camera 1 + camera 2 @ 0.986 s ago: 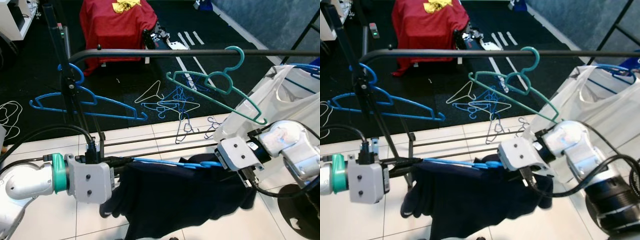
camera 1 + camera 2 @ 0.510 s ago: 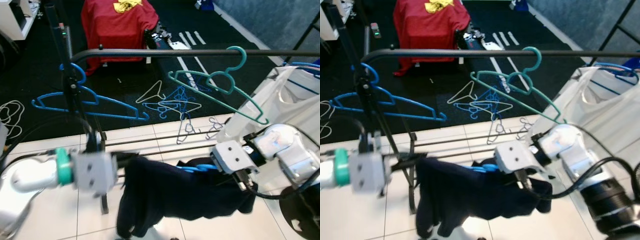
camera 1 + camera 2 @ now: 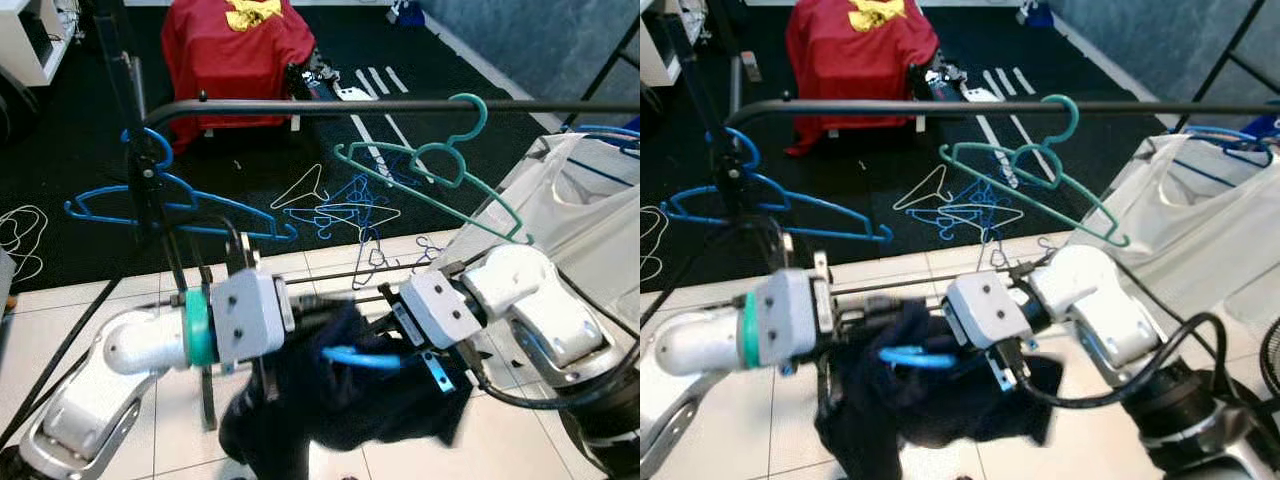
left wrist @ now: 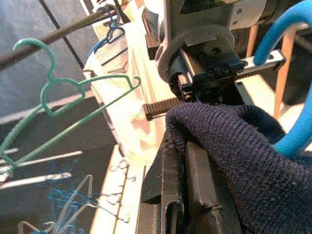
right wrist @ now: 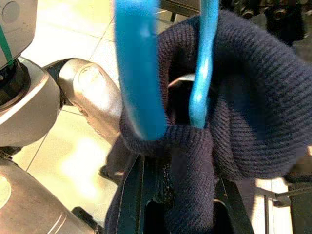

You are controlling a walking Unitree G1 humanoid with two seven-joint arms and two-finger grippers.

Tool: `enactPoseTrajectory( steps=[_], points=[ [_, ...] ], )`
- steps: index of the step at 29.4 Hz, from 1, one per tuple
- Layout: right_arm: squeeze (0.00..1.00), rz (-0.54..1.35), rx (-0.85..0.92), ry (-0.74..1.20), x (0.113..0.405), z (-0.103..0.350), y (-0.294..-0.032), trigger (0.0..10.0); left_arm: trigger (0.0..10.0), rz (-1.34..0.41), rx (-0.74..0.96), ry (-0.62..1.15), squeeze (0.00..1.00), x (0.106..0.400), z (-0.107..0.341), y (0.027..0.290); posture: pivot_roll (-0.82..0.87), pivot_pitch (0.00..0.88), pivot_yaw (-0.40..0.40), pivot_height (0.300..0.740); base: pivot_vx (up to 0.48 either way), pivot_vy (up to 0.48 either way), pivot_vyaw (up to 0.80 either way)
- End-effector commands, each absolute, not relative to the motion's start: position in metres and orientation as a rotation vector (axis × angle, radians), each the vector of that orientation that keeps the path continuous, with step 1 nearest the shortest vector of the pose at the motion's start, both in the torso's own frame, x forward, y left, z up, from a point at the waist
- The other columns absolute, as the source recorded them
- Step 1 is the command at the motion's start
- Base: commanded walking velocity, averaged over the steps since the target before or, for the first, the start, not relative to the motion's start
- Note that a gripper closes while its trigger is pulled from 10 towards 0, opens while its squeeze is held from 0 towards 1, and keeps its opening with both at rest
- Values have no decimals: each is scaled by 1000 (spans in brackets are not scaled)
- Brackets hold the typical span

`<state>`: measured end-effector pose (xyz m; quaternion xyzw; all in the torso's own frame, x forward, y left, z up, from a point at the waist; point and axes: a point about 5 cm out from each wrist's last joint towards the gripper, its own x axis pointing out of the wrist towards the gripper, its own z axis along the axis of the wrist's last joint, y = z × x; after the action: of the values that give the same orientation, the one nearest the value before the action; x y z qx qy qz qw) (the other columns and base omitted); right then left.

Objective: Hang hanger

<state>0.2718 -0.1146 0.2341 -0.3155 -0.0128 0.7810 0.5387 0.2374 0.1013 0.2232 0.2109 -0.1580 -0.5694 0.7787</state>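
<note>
Below the rail [image 3: 400, 104]: both arms angled inward, meeting.
Left claw [image 3: 300, 320]: grips knitted navy sweater [image 3: 340, 410].
Right claw [image 3: 385, 325]: grips it too.
Hanger [image 3: 355, 357]: smooth blue plastic.

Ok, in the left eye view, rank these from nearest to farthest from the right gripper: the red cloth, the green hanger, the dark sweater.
1. Dark sweater: bunched at the right gripper, between both arms.
2. Green hanger: hooked on the rail above the right arm.
3. Red cloth: draped at the far end of the room, beyond the rail.
</note>
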Motion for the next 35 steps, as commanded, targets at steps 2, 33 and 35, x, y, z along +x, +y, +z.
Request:
enactPoseTrajectory(
  steps=[2, 33, 35],
  points=[
    [0, 1829, -762, -117, 274, 250, -115, 0, 0, -1319, 488, -294, 0, 228, 215, 101, 12, 68, 41, 740, 0, 0, 0],
    [0, 1737, -735, -149, 276, 256, -118, 0, 10000, -1120, 430, -60, 1000, 252, 227, 178, 33, 73, 56, 740, 0, 0, 0],
    [0, 1731, -748, -117, 278, 252, -122, 0, 10000, -1085, 445, -83, 1000, 253, 232, 183, 30, 73, 56, 740, 0, 0, 0]
  ],
)
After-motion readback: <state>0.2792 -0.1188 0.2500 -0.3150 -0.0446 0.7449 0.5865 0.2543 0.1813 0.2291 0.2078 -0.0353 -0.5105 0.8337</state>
